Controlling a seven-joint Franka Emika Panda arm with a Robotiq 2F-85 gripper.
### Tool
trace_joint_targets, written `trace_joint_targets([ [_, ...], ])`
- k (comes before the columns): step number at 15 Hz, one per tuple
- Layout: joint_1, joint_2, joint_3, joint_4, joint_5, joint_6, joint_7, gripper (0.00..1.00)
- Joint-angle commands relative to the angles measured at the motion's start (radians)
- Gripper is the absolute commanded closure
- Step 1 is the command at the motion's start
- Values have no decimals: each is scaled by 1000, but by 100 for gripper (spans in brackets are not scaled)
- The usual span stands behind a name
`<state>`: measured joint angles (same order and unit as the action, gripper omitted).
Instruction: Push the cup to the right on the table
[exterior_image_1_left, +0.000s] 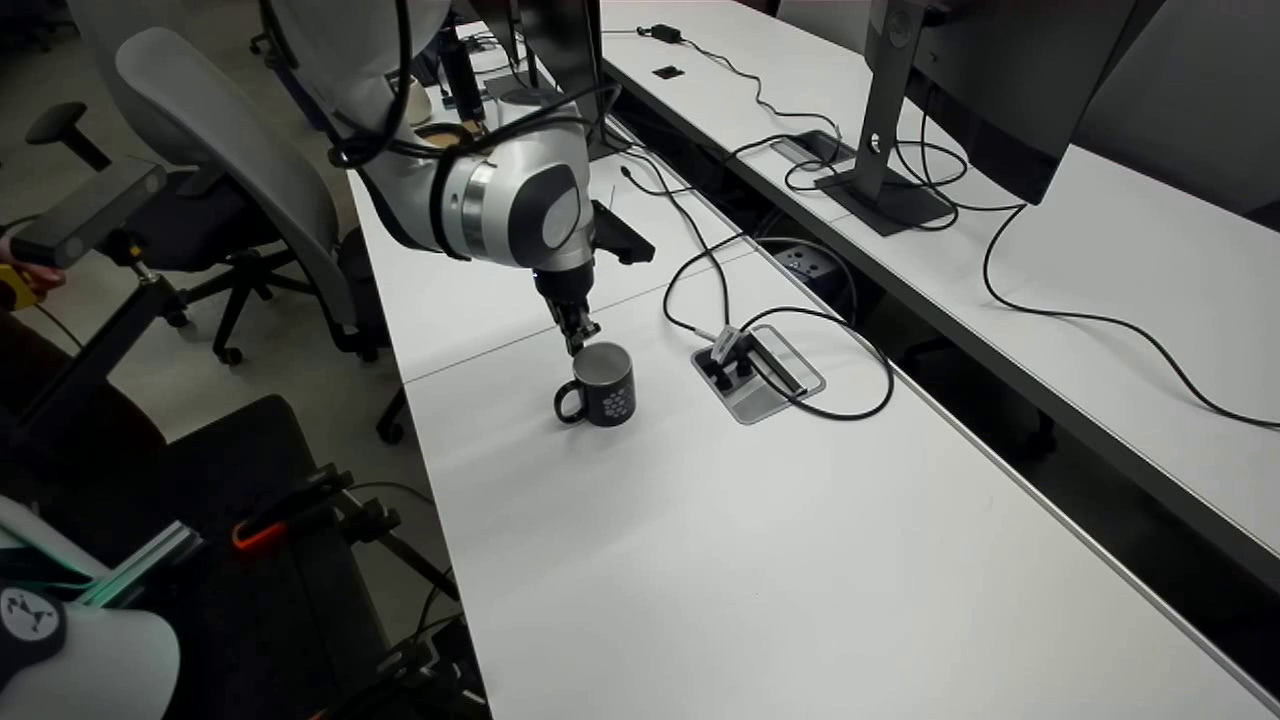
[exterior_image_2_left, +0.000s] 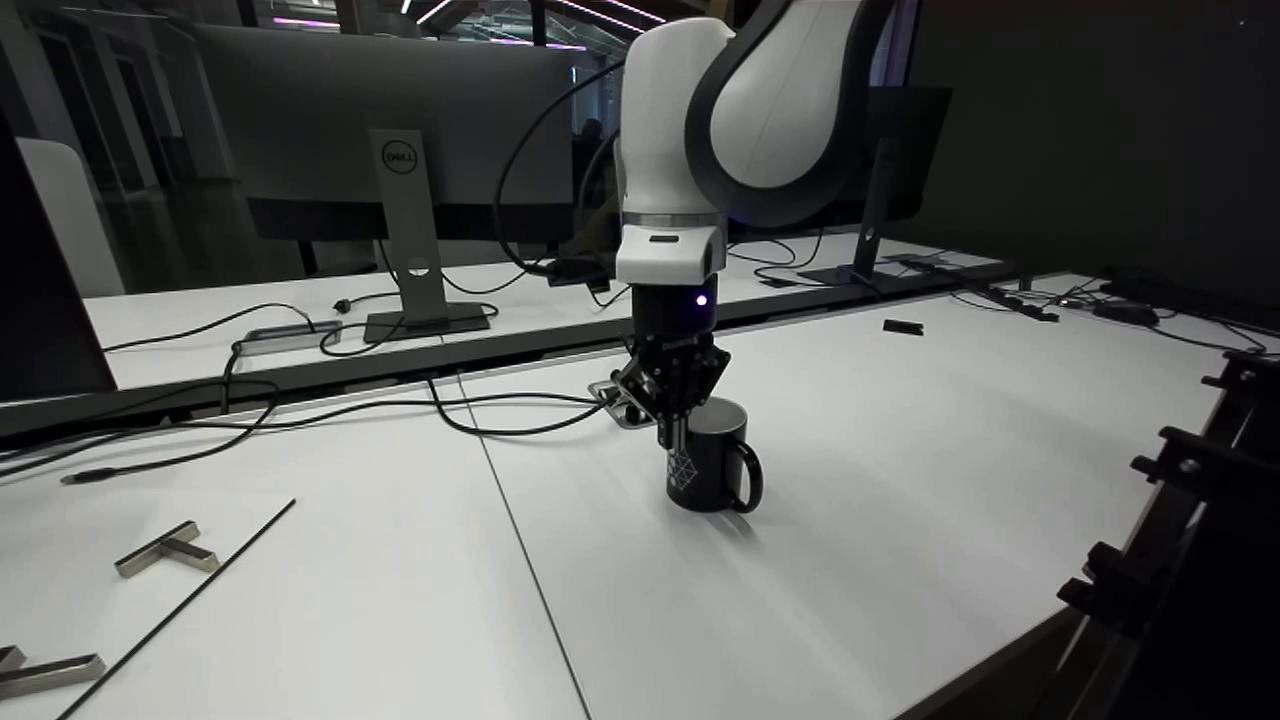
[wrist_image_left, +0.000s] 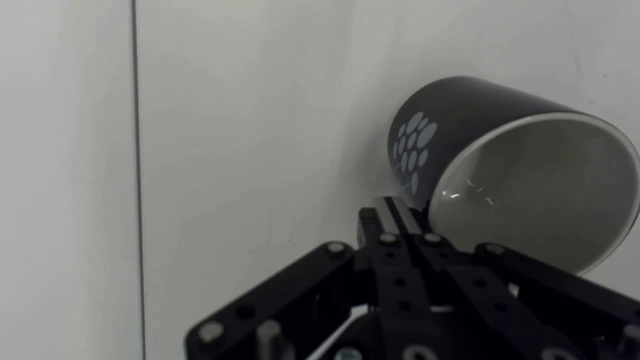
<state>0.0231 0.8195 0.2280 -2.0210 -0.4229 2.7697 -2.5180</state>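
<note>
— Beside the dark mug (exterior_image_1_left: 607, 387), on the side facing a seam (wrist_image_left: 138, 180) in the worktop (exterior_image_1_left: 760, 570): jaws drawn fully together, nothing between. Contact with the mug's wall, or only nearness?

— Impossible to tell. Next outward: mug upright on the worktop, between its outer edge and a cable box (exterior_image_1_left: 758, 398), handle (exterior_image_1_left: 568, 403) turned toward that edge.

— Likely handling?

— Presumably ceramic: stiff, moderately heavy, smooth-walled, breakable if tipped or pushed off. For a push, best met low on the wall, seam side, to favour sliding over toppling; for a true hold, the handle.

— Farther out, surface and room?

— Smooth, white, probably low in friction. Away from the handle, black cables (exterior_image_1_left: 850, 416) looped about the cable box; past a dark gap (exterior_image_1_left: 1095, 490), a neighbouring desk (exterior_image_1_left: 1120, 250) bearing a monitor (exterior_image_1_left: 985, 100). Off the outer edge, on the handle's side, an office chair (exterior_image_1_left: 230, 150), well apart from the mug.
</note>
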Motion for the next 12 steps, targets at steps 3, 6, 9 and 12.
trace_joint_targets([
  [3,-33,3,4,-33,19,50,-38,100],
  [6,-44,0,1,-47,18,57,-36,100],
  [9,-52,-6,-5,-61,16,57,-33,100],
  [12,-60,-12,-13,-73,14,54,-31,100],
])
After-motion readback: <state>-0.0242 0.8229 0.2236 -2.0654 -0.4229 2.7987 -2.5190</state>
